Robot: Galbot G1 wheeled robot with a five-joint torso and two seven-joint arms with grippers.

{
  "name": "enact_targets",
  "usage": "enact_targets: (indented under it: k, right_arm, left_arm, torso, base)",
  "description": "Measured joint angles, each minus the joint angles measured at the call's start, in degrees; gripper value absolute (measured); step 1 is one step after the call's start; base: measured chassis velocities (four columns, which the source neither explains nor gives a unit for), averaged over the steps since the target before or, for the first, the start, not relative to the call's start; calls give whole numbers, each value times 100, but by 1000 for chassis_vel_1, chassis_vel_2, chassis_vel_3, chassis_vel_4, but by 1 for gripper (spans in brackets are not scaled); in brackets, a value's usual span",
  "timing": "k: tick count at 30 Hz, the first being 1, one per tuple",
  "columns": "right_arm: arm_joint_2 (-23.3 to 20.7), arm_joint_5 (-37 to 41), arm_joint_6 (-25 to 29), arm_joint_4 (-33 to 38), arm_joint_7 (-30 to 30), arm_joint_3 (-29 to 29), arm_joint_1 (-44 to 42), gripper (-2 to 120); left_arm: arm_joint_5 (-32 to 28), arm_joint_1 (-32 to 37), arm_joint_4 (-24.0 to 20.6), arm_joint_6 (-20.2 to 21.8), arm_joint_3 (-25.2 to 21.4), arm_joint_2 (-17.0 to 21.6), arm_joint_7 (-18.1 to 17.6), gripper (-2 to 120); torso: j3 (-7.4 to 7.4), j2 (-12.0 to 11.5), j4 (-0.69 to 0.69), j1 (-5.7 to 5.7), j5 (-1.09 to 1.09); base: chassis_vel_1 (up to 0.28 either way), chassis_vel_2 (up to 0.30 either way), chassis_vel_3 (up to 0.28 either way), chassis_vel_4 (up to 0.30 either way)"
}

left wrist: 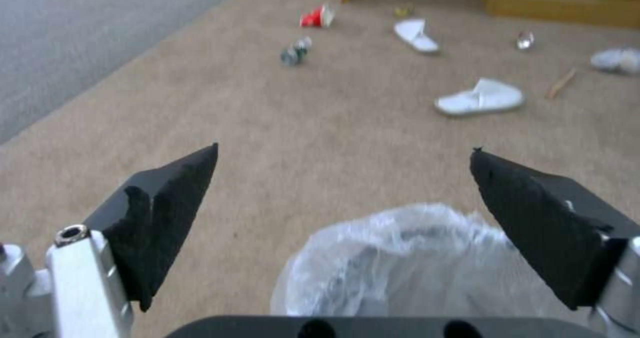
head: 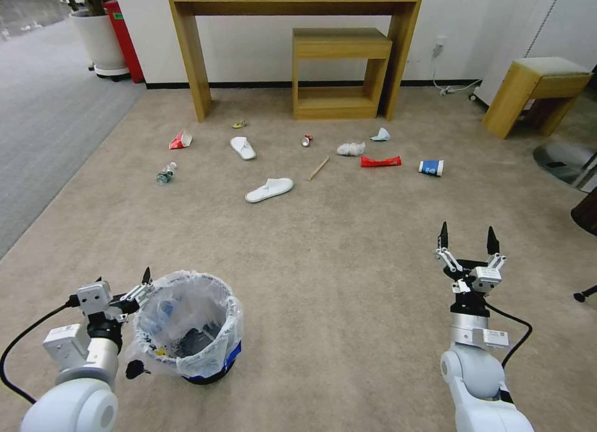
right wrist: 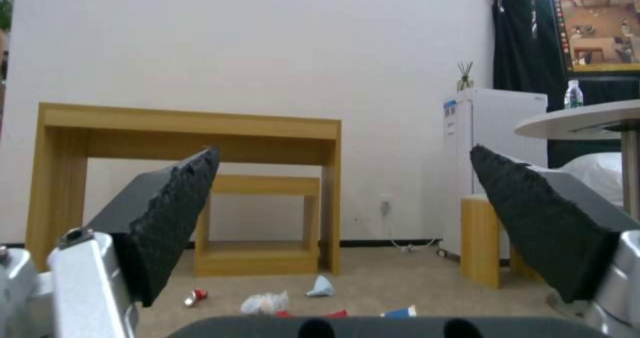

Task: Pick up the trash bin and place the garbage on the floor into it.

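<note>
The trash bin (head: 186, 323), round and dark with a blue base and a crinkled white bag liner, stands on the beige carpet floor (head: 336, 264) at the near left. My left gripper (head: 123, 278) is open just left of its rim; in the left wrist view the bag (left wrist: 407, 258) shows low between the fingers (left wrist: 173, 203). The garbage lies farther ahead: two white slippers (head: 268, 189), a wooden stick (head: 318, 168), a red wrapper (head: 380, 161), a blue cup (head: 431, 167), a crushed bottle (head: 165, 173), a red-white carton (head: 180, 140), a can (head: 306, 140) and tissues (head: 351, 148). My right gripper (head: 467, 230) hangs open and empty at the right.
A wooden desk (head: 186, 53) and low wooden shelf (head: 339, 71) stand against the back wall behind the litter. A wooden stool (head: 535, 90) and a round metal table base (head: 566, 161) are at the right. Grey carpet (head: 43, 121) and a white planter (head: 99, 40) lie at the left.
</note>
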Motion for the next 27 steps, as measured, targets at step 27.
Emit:
enact_targets:
  k: [27]
  right_arm:
    - [-50,119,-58,74,40,27,-17,94]
  left_arm:
    - [-3075,202,-372,1629,9,1812,-2355,99]
  torso:
    - [0,0,0,0,1]
  base:
    - [0,0,0,0]
